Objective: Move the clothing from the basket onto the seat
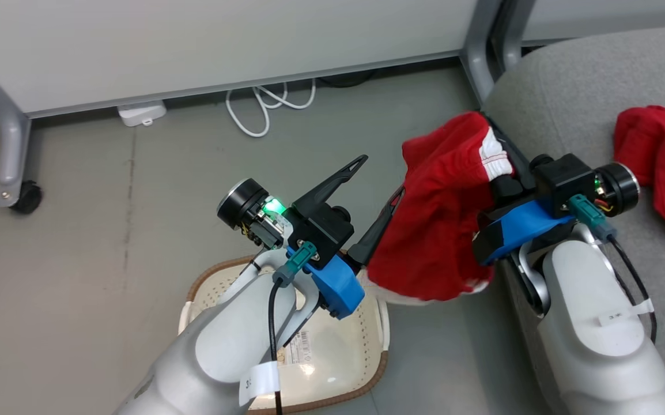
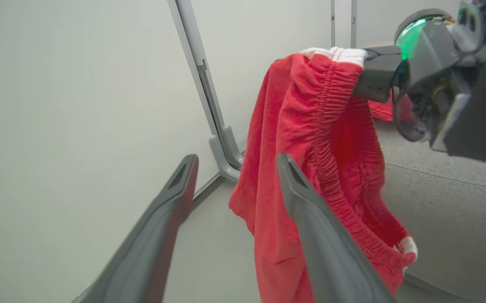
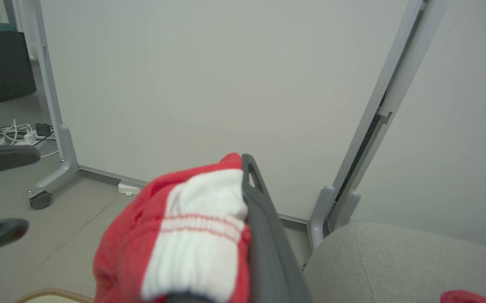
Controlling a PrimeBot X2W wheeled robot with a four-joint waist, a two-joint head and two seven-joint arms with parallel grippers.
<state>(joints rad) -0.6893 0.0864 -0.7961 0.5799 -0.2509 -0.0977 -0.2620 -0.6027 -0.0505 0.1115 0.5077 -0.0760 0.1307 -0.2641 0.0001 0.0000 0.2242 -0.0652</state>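
R gripper (image 1: 497,155): pressed shut on the white-trimmed waistband of the red shorts (image 1: 436,230). Shorts hang slack, long axis approx. vertical, over the floor (image 1: 136,202) between basket (image 1: 361,346) and seat (image 1: 569,86). Lower hem is near the basket rim; contact can't be determined.

L gripper (image 1: 380,176): spread, empty, one finger just beside the hanging cloth.

Basket: no clothing seen inside (L forearm covers part).

Seat: immediately to the R of the R gripper, with a second red garment (image 1: 664,167) lying on it.

Judgement: R arm is nearer. The coming move is a carry rightward over the seat edge w/ hem kept clear, then release.
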